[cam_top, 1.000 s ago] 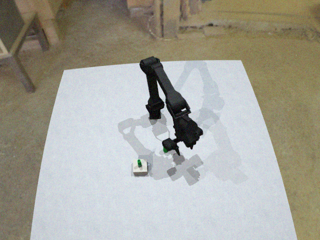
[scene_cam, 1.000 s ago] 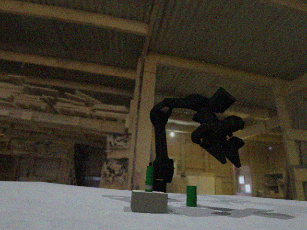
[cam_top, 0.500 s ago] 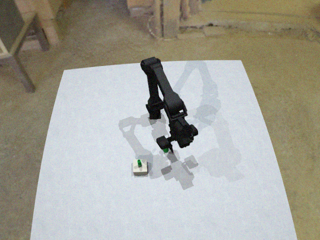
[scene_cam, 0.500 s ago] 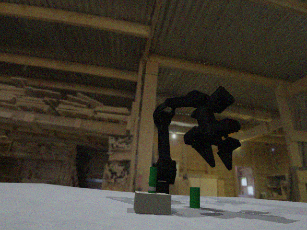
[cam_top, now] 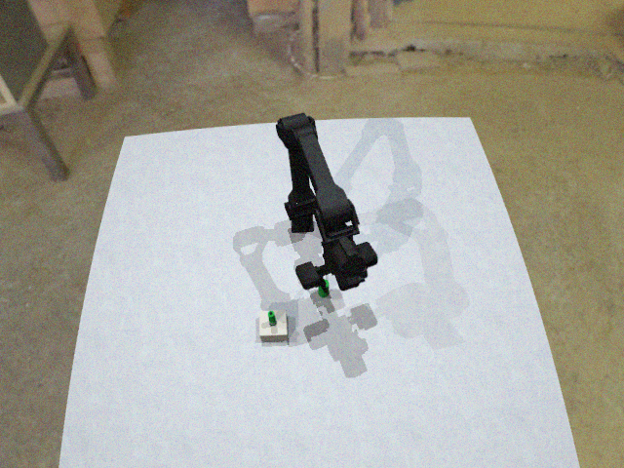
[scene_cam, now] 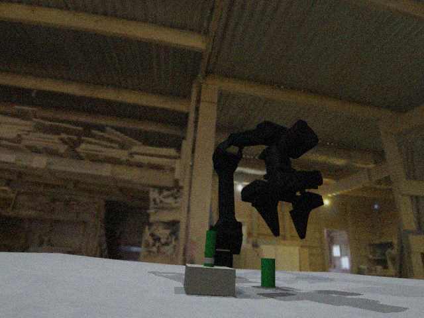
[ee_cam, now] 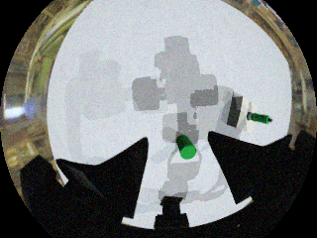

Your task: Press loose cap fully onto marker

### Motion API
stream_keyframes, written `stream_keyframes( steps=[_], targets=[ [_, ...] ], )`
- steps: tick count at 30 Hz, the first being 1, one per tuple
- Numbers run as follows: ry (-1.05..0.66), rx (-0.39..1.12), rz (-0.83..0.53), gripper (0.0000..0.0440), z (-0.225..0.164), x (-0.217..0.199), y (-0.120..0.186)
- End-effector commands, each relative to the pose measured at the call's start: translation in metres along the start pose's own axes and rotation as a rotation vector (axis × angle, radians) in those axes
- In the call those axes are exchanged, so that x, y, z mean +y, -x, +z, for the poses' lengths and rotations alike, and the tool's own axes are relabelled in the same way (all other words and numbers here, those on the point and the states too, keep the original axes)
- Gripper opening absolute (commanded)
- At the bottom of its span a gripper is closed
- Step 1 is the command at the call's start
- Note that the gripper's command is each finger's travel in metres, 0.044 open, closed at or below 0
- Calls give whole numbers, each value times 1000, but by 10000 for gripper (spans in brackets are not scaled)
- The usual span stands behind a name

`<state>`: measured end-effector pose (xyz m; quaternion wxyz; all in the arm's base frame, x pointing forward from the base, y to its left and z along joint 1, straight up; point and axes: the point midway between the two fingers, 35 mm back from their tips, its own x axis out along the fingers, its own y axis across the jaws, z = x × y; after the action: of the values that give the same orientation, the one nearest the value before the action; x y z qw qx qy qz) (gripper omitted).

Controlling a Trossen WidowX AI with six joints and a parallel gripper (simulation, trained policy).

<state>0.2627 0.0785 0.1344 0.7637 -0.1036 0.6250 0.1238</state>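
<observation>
Cap (cam_top: pixel 321 291) (scene_cam: pixel 267 272) (ee_cam: pixel 186 148) stands upright on table (cam_top: pixel 175 403) (scene_cam: pixel 85 287) (ee_cam: pixel 119 45), apart from holder block (cam_top: pixel 273 337) (scene_cam: pixel 209 280) (ee_cam: pixel 235 110), which keeps marker (cam_top: pixel 272 318) (scene_cam: pixel 209 248) (ee_cam: pixel 260 118) vertical, presumably for capping. My gripper (cam_top: pixel 325 287) (scene_cam: pixel 290 236) (ee_cam: pixel 178 139) hovers above cap, fingers wide, nothing held; clearance prob. for straddling cap w/o tipping it.

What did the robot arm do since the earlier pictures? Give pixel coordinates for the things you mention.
The black two-fingered gripper (cam_top: pixel 325 287) (scene_cam: pixel 290 236) (ee_cam: pixel 178 140) swung toward the white holder block (cam_top: pixel 273 336) (scene_cam: pixel 209 281) (ee_cam: pixel 243 113), and its fingers stayed open. It took hold of nothing. The green cylindrical cap (scene_cam: pixel 267 273) (ee_cam: pixel 186 147) and upright green marker (cam_top: pixel 272 318) (scene_cam: pixel 209 242) (ee_cam: pixel 260 118) stayed put.
</observation>
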Motion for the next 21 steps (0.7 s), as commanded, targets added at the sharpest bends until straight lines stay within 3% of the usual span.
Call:
stream_keyframes(
  steps=[1,21],
  targets=[
    [-5,22,5,325,-2,-2,0],
    [-30,186,20,322,-21,-16,-12]
  ],
)
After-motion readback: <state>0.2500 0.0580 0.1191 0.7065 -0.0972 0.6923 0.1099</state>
